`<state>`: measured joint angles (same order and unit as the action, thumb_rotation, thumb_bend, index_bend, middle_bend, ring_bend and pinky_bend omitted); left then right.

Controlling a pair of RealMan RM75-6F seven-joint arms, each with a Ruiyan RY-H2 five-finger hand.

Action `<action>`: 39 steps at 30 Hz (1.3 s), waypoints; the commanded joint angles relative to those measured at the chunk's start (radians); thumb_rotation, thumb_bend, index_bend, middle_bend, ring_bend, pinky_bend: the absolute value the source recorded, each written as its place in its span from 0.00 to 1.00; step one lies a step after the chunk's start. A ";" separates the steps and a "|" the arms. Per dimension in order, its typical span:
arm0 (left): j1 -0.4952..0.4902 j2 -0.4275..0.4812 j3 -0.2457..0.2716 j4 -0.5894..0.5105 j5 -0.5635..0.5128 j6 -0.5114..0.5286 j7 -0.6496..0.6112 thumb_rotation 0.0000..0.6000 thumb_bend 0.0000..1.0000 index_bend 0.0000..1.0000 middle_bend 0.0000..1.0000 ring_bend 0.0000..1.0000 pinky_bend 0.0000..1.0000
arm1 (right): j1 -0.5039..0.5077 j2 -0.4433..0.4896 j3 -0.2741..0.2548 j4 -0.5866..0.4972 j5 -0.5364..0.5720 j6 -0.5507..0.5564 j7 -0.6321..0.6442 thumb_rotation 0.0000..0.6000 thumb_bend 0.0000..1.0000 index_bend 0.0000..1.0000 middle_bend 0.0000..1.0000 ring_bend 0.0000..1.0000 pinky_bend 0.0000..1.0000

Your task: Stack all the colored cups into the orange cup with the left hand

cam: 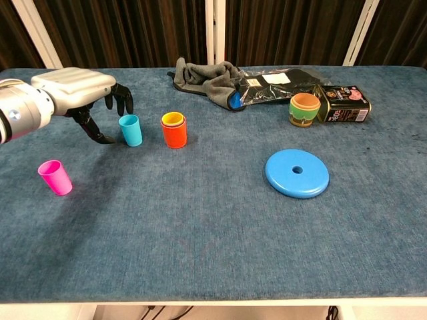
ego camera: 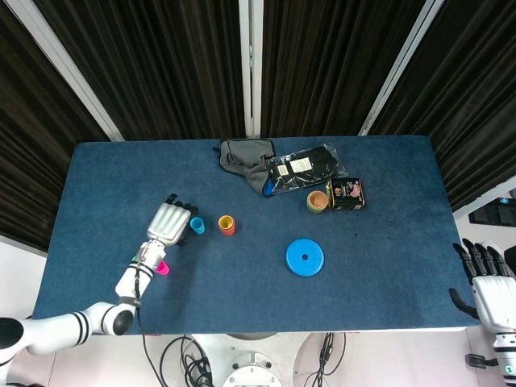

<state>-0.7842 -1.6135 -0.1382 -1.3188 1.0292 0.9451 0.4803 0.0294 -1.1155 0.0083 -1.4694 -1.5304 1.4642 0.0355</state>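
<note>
The orange cup [cam: 175,133] [ego camera: 226,226] stands upright with a yellow cup [cam: 173,119] nested in it. A cyan cup [cam: 131,129] [ego camera: 197,225] stands just to its left. A pink cup [cam: 55,177] [ego camera: 161,268] stands nearer the front left. My left hand [cam: 79,89] [ego camera: 167,225] hovers low just left of the cyan cup, fingers spread and holding nothing, its fingertips close beside the cup. My right hand [ego camera: 492,284] rests off the table's right front corner, fingers apart and empty.
A blue disc [cam: 297,173] lies right of centre. At the back are a grey cloth [cam: 207,75], a black packet [cam: 273,83], a small terracotta pot [cam: 304,109] and a dark tin [cam: 344,105].
</note>
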 commanded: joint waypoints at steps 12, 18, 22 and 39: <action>-0.011 -0.045 -0.008 0.085 0.052 -0.016 -0.064 1.00 0.19 0.39 0.40 0.29 0.16 | 0.004 -0.003 0.003 0.009 0.011 -0.014 0.005 1.00 0.27 0.00 0.00 0.00 0.00; -0.009 -0.051 -0.008 0.099 0.067 -0.014 -0.072 1.00 0.20 0.42 0.44 0.29 0.17 | 0.004 -0.004 0.003 0.011 0.013 -0.015 0.006 1.00 0.27 0.00 0.00 0.00 0.00; -0.008 -0.054 -0.010 0.104 0.073 -0.013 -0.077 1.00 0.21 0.43 0.45 0.29 0.17 | 0.004 -0.004 0.002 0.011 0.013 -0.016 0.005 1.00 0.27 0.00 0.00 0.00 0.00; -0.011 -0.058 -0.026 0.108 0.065 -0.028 -0.085 1.00 0.23 0.46 0.48 0.30 0.18 | 0.008 -0.005 0.004 0.009 0.019 -0.025 0.000 1.00 0.27 0.00 0.00 0.00 0.00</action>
<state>-0.7947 -1.6716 -0.1639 -1.2109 1.0942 0.9173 0.3953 0.0369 -1.1205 0.0122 -1.4598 -1.5115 1.4398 0.0359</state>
